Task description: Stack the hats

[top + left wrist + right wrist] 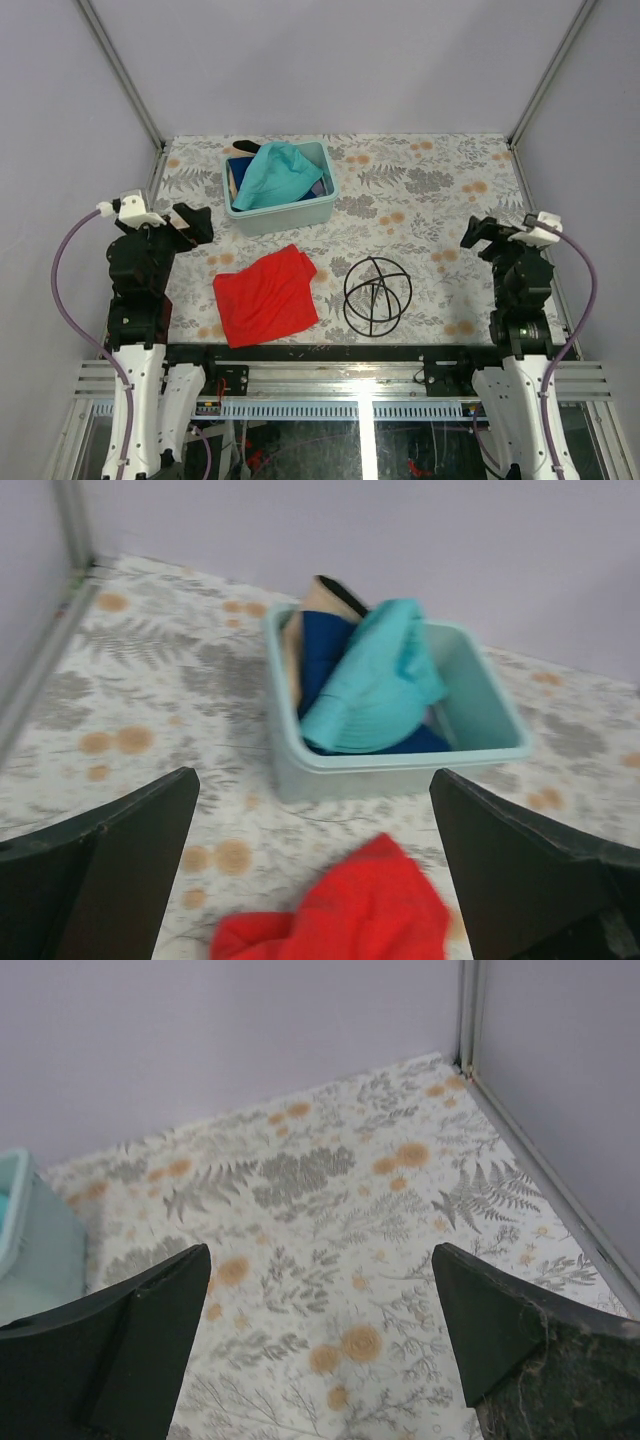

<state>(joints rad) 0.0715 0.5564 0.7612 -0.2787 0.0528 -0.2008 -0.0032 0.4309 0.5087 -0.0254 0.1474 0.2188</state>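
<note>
The hats lie bunched in a pale-teal bin (285, 214) at the back left of the table. A teal hat (275, 172) is on top, over a dark blue hat (322, 652), with a tan hat (308, 604) against the bin's far left wall. My left gripper (195, 222) hovers open to the left of the bin, nothing between its fingers. In the left wrist view the left gripper (312, 780) points at the bin (400, 776) and the teal hat (380, 680). My right gripper (478, 232) hangs open at the right, over bare tablecloth (320, 1250).
A flat red cloth (265, 295) lies at the front, left of centre, also in the left wrist view (340, 910). A black wire ring frame (377, 295) rests to its right. Metal posts and purple walls enclose the floral tablecloth.
</note>
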